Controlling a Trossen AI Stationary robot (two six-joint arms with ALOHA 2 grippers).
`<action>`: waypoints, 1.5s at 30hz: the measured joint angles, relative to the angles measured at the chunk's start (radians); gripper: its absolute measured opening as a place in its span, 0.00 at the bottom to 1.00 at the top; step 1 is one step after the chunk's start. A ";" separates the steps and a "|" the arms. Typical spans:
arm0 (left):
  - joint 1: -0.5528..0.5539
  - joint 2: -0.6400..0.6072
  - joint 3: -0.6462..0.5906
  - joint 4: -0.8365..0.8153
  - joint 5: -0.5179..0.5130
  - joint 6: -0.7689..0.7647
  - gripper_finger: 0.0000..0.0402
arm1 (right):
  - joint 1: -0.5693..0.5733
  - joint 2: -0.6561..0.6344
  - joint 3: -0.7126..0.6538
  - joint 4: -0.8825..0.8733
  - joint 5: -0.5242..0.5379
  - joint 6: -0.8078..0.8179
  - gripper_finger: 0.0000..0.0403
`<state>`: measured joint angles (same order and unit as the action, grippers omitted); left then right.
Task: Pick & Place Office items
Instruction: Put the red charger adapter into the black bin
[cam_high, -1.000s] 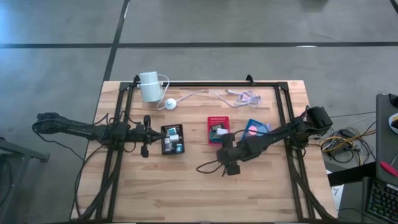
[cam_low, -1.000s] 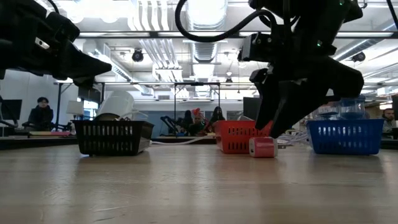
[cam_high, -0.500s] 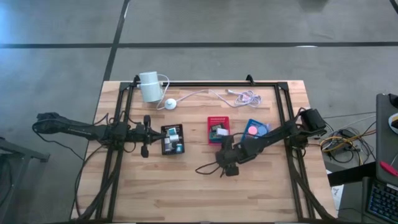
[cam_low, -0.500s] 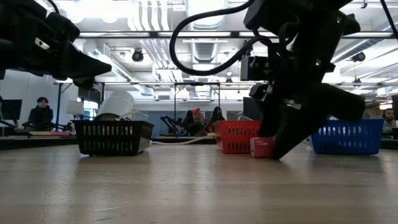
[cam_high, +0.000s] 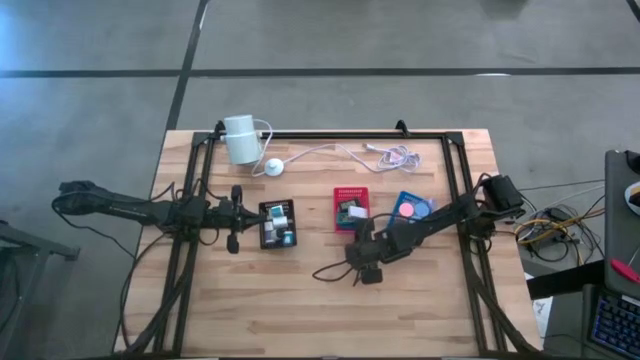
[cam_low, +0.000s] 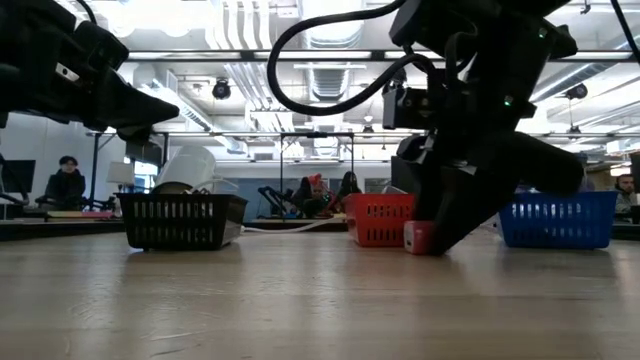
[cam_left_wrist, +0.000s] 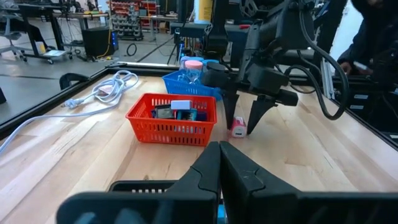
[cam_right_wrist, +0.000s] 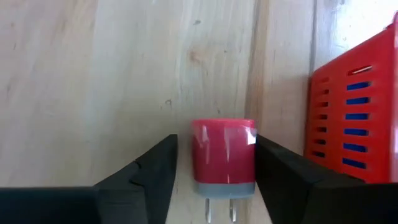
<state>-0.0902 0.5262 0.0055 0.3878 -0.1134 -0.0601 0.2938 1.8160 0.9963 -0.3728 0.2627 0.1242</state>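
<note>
Most office items already sat sorted in the black tray (cam_high: 277, 224), red tray (cam_high: 351, 208) and blue tray (cam_high: 412, 207), while the right gripper (cam_right_wrist: 211, 171), fingers apart, straddled a loose pink block (cam_right_wrist: 222, 157) on the table beside the red tray, not yet gripped, and the left gripper (cam_left_wrist: 219, 168) waited pinched together above the black tray

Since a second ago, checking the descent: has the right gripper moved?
Yes. The right gripper has come down beside the red tray to the tabletop, its fingers now straddling the pink charger block.
</note>
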 joint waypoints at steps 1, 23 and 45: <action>0.000 0.000 0.000 0.000 0.000 0.000 0.03 | 0.000 0.001 0.000 0.000 -0.007 0.000 0.47; 0.000 0.000 0.000 0.000 0.000 0.000 0.03 | 0.001 -0.266 -0.065 0.324 -0.140 -0.110 0.31; 0.000 0.001 0.000 0.006 -0.001 -0.004 0.03 | -0.027 -1.131 -0.709 0.789 -0.051 -0.055 0.31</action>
<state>-0.0902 0.5270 0.0055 0.3936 -0.1142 -0.0643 0.2664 0.6846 0.2876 0.4166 0.2119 0.0696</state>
